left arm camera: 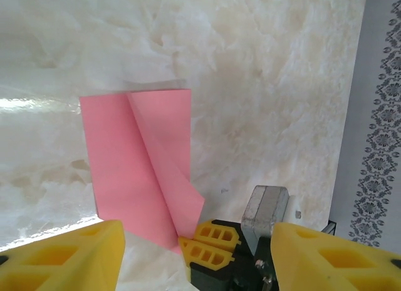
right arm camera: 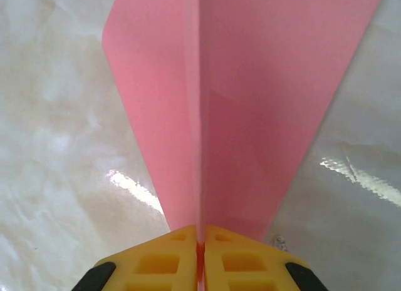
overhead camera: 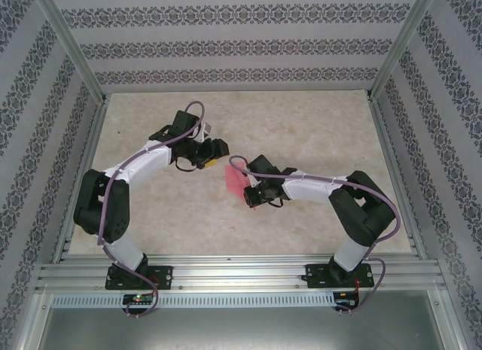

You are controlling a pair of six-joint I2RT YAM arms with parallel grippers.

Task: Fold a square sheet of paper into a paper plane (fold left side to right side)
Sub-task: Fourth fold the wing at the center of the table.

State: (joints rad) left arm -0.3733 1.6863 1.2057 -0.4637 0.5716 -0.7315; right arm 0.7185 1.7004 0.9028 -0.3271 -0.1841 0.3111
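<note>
The square sheet of paper [overhead camera: 236, 182] is pink and folded, with a long crease and overlapping layers. It lies mid-table with its near tip raised. My right gripper [right arm camera: 202, 238] is shut on that narrow tip, its yellow fingers pressed together with the crease running straight out from between them. In the left wrist view the paper [left arm camera: 135, 166] spreads up and to the left from the right gripper [left arm camera: 210, 244]. My left gripper [overhead camera: 214, 154] hovers just behind and left of the paper. It is open, its yellow fingers [left arm camera: 69, 260] wide apart and holding nothing.
The beige marbled tabletop [overhead camera: 301, 132] is bare around the paper. Patterned walls [overhead camera: 226, 49] and metal frame posts close in the back and sides. A metal rail [overhead camera: 241, 275] at the near edge carries both arm bases.
</note>
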